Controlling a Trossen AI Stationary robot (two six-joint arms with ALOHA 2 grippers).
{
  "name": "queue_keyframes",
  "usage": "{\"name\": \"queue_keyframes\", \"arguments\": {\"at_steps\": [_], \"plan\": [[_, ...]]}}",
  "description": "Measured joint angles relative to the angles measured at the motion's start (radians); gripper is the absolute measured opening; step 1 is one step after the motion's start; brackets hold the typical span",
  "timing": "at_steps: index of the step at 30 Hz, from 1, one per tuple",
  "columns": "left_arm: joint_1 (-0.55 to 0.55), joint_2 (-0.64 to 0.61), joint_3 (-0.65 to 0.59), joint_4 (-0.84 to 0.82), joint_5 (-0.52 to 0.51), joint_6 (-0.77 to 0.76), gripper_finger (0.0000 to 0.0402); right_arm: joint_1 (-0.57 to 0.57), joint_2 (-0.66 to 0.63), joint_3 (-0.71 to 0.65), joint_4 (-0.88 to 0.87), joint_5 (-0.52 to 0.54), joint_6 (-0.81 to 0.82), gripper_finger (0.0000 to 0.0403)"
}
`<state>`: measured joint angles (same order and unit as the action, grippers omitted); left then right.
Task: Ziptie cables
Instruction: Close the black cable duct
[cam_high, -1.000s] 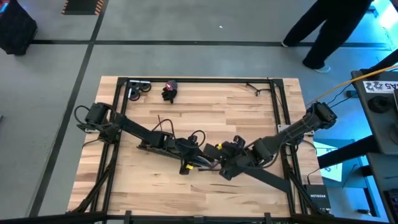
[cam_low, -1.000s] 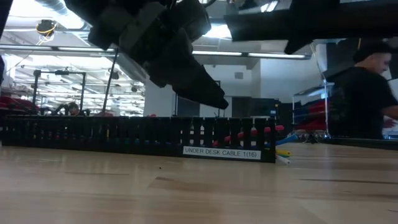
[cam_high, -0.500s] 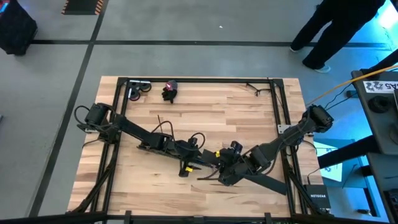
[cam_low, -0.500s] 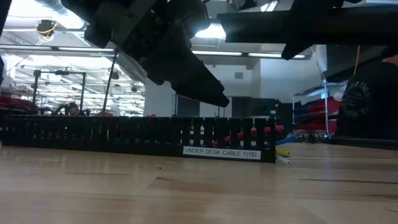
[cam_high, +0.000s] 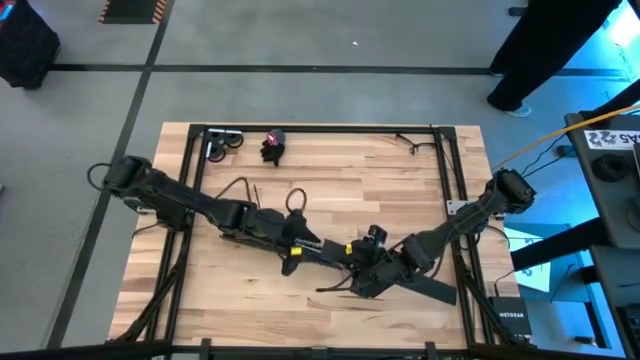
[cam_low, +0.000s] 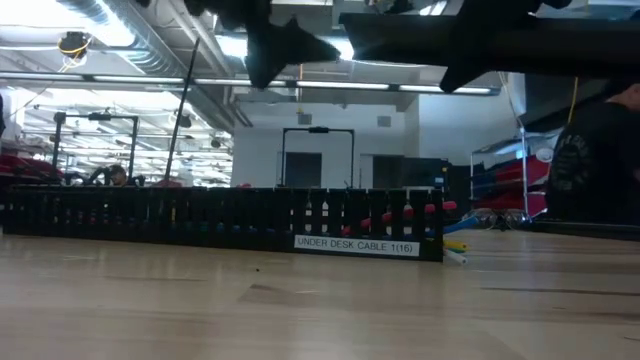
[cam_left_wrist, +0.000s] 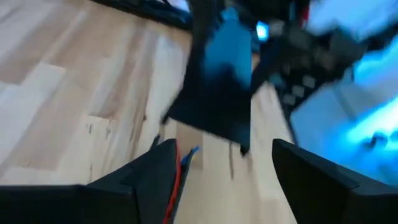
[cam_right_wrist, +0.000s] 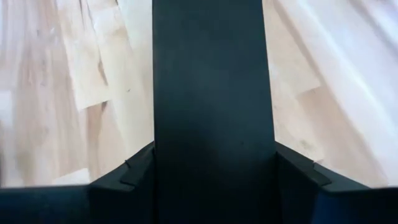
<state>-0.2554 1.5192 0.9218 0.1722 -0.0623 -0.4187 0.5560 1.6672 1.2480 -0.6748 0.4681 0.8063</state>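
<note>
Right claw (cam_right_wrist: 214, 165) grips a flat black strip (cam_right_wrist: 211, 81), its two fingers closed against the strip's edges, and holds it lifted above the wooden table (cam_high: 400, 190) near the front right. Left claw (cam_left_wrist: 224, 165) stands open with nothing between its fingers, reaching toward the middle of the table and just short of the lifted strip. Red and blue cables (cam_left_wrist: 183, 163) peek out beside one left finger. In the low view a long black slotted channel (cam_low: 220, 218) lies on the table, with red cables inside it and yellow and blue ends sticking out at its right end. No zipties can be made out.

To do this step well, the right claw would likely need to keep the strip level and clear of the channel, so the left claw can come down on the loose cables squarely and gather them without snagging.

Compared with a second ago, the left arm has lifted higher, its fingers have narrowed slightly, and the dark claw has risen nearly out of the low view.
</note>
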Motion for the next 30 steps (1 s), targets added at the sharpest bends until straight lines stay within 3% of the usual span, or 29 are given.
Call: {"name": "queue_keyframes", "arguments": {"at_steps": [6, 12, 22, 25, 30], "plan": [[0.025, -0.048, 0.0, 0.002, -0.067, -0.272, 0.0246, 0.0, 0.0, 0.0, -0.006, 0.076, -0.098, 0.022], [0.042, -0.037, -0.001, -0.015, -0.077, -0.416, 0.0245, -0.01, 0.0, 0.0, -0.004, 0.177, -0.219, 0.022], [0.059, -0.031, -0.001, -0.008, -0.128, -0.448, 0.0229, -0.035, 0.0, 0.0, 0.046, 0.216, -0.375, 0.022], [0.064, -0.031, 0.0, -0.005, -0.116, -0.442, 0.018, -0.042, 0.0, -0.001, 0.066, 0.22, -0.42, 0.0223], [0.066, -0.031, 0.001, 0.01, -0.091, -0.409, 0.0046, -0.049, 0.0, -0.001, 0.077, 0.221, -0.431, 0.0248]]}}
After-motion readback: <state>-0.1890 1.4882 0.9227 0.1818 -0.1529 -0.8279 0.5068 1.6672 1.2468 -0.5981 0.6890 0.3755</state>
